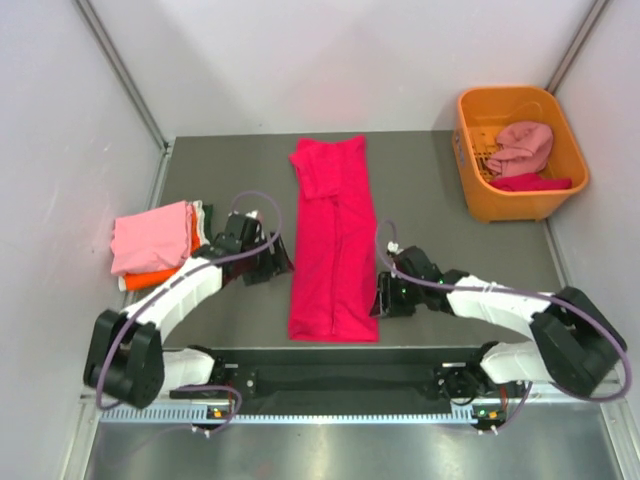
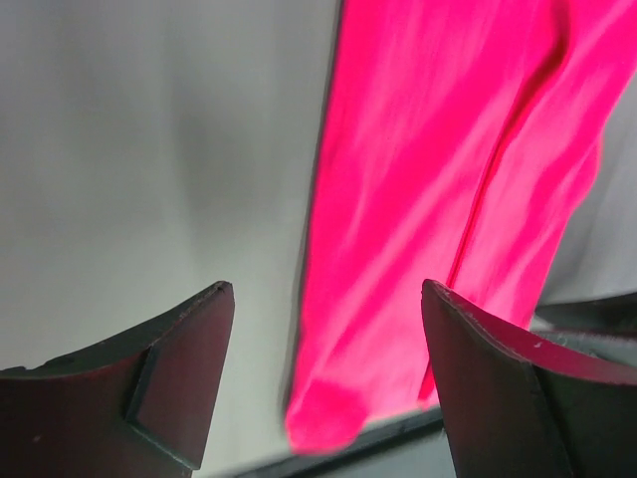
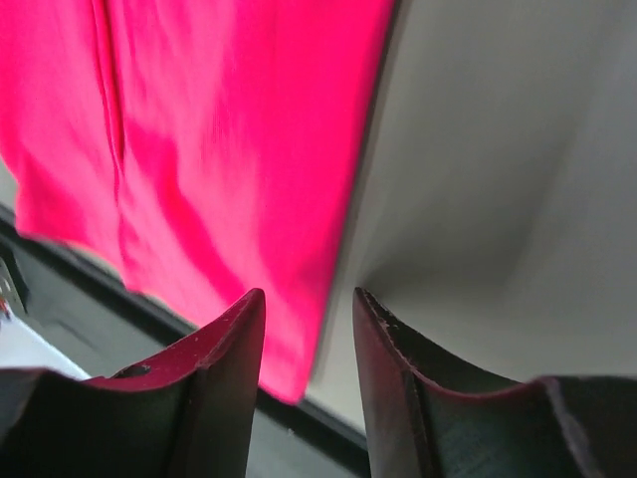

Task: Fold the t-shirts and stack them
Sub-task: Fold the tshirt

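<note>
Long crimson-pink cloth t-shirt (image 1: 333,245), already a narrow strip, lies mid dark grey table (image 1: 440,250) between arms. Left gripper (image 2: 326,289) spread wide, empty. Right gripper (image 3: 309,294) part-open, empty. Best: pinch both near corners evenly, fold hem toward collar.

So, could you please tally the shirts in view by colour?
Crimson: 2, long shirt and crimson shirt in basket
Pink: 2, light pink shirt and dusty pink shirt
Orange: 1, orange shirt
White: 1, white shirt, edge only
Dark green: 1, dark green shirt, edge only
Total: 7 shirts
</note>
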`<state>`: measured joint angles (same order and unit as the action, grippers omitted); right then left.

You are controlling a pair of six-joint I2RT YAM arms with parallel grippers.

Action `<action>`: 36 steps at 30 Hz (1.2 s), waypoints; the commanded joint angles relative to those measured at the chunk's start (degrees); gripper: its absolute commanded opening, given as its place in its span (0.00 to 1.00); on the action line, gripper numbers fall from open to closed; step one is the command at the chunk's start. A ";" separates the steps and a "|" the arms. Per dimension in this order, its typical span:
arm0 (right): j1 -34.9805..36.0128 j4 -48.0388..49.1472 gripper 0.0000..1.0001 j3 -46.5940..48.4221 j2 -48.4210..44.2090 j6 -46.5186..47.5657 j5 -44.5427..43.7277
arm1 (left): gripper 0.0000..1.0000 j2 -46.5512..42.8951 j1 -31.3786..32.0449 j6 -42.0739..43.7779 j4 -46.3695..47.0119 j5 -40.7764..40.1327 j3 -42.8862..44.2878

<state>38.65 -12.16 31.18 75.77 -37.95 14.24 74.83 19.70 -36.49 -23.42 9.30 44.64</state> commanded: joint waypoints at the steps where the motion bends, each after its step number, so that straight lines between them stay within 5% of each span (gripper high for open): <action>1: 3.79 -0.49 0.41 -3.31 -5.53 -5.72 -4.48 | 0.79 -7.66 1.74 -2.00 -4.96 -1.65 -5.69; 8: 11.53 -0.41 0.37 -5.60 -5.55 -11.26 -5.54 | 0.77 -14.62 5.95 -6.13 -6.29 3.17 -13.52; 13: 14.25 -1.01 0.19 -5.43 -4.22 -13.98 -6.59 | 0.75 -16.64 8.86 -10.00 -4.18 4.41 -17.92; 16: 15.92 -4.17 0.00 -6.04 -6.41 -15.65 -8.87 | 0.73 -18.48 9.82 -11.49 -3.57 5.29 -19.59; 36: 16.54 -7.00 0.00 -7.01 -8.27 -15.75 -11.34 | 0.47 -18.48 18.35 -18.18 0.75 5.03 -25.04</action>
<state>54.26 -17.02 25.39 67.57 -53.84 4.38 58.33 37.69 -53.80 -21.65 16.36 20.95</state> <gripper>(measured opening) 0.014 0.474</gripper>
